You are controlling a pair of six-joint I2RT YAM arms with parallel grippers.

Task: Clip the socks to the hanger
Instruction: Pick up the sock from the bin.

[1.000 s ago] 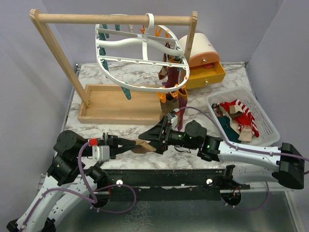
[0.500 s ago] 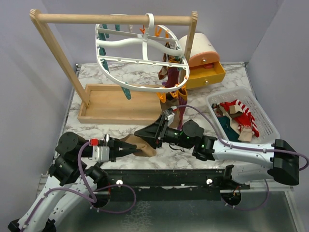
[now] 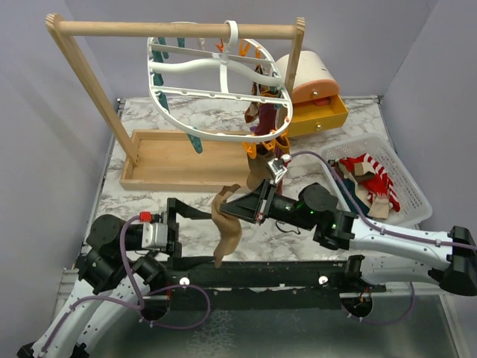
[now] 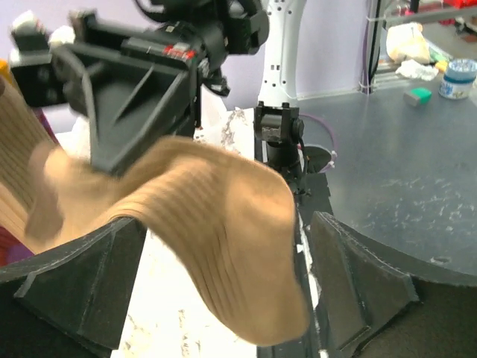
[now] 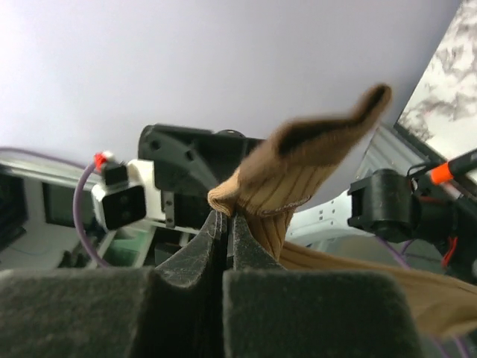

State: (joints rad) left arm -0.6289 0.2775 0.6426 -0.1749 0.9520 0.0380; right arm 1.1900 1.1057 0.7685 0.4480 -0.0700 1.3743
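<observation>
A tan ribbed sock (image 3: 226,233) hangs from my right gripper (image 3: 224,206), which is shut on its cuff above the table's front edge. In the right wrist view the gripper (image 5: 225,216) pinches the folded cuff of that sock (image 5: 298,175). My left gripper (image 3: 200,231) stands open just left of it. In the left wrist view the sock (image 4: 223,239) droops between the wide-apart fingers (image 4: 82,280) without being gripped. The white oval hanger (image 3: 173,113) hangs from the wooden bar, with maroon and argyle socks (image 3: 265,123) clipped at its right side.
A wooden rack (image 3: 171,30) with a tray base (image 3: 175,160) stands at the back left. A white slatted basket (image 3: 410,183) at the right holds striped, tan and teal socks (image 3: 369,175). An orange drawer box (image 3: 320,112) sits behind the hanger.
My right gripper has shut on the sock's cuff and lifted it up and back. My left gripper has opened and let the sock go; the sock now dangles from the right gripper.
</observation>
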